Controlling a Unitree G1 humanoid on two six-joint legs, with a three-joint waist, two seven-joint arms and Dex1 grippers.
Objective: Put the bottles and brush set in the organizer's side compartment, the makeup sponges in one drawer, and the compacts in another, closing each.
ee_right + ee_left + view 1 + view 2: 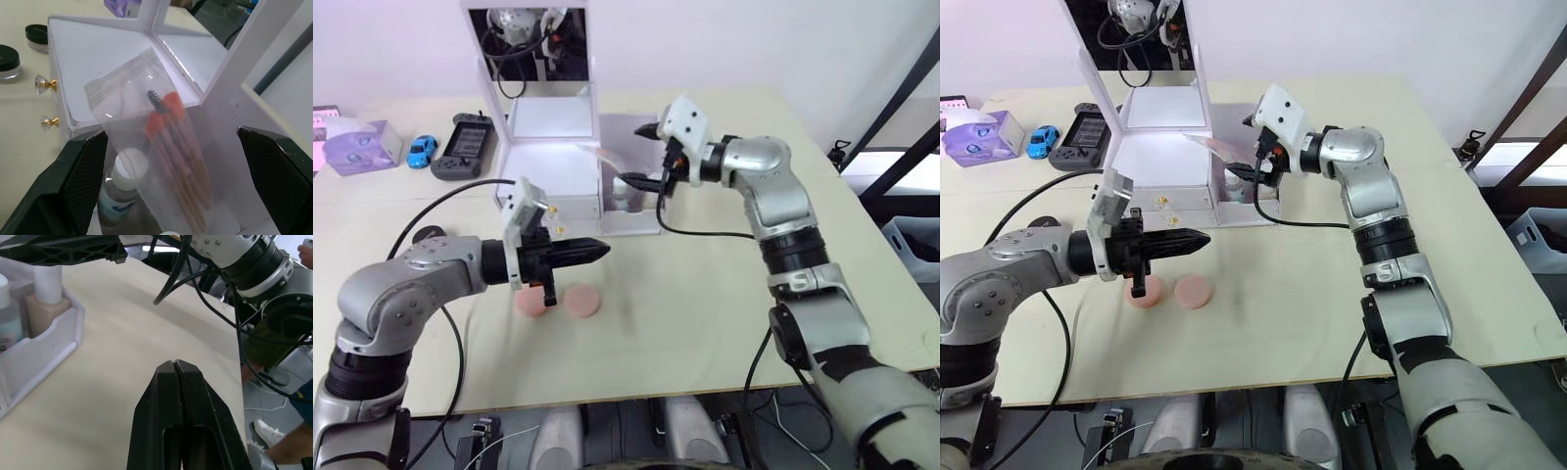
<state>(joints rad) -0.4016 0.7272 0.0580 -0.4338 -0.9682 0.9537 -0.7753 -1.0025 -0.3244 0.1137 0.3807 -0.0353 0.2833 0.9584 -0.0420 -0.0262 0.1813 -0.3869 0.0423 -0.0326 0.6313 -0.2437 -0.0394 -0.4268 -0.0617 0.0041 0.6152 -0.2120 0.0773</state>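
Right gripper (171,142) hangs at the organizer's (548,147) side compartment (628,217), jaws spread wide to either side of the brush set (168,142). The bag leans in the compartment, top tilted toward the organizer's main body, resting against a clear bottle (122,193) with a white cap. Nothing is pinched; the bag looks released, probably so it settles among the bottles. A second, beige bottle (47,301) stands in the same compartment.

Left gripper (599,251) hovers above the desk (705,294) in front of the organizer, jaws pressed together and holding nothing, pointing toward the robot's right. Two pink makeup sponges (582,301) lie on the desk just below it, toward the near edge, side by side. Both drawers (1167,204) look closed, gold knobs out.

Two black-lidded compacts (7,61) sit on the desk beside the organizer's drawer side.

Clutter near the far left corner: toy car (422,150), game controller (467,145), purple box (357,145). None of it blocks the drawers. The left arm's cable (440,211) loops out to the left, away from the drawer fronts.
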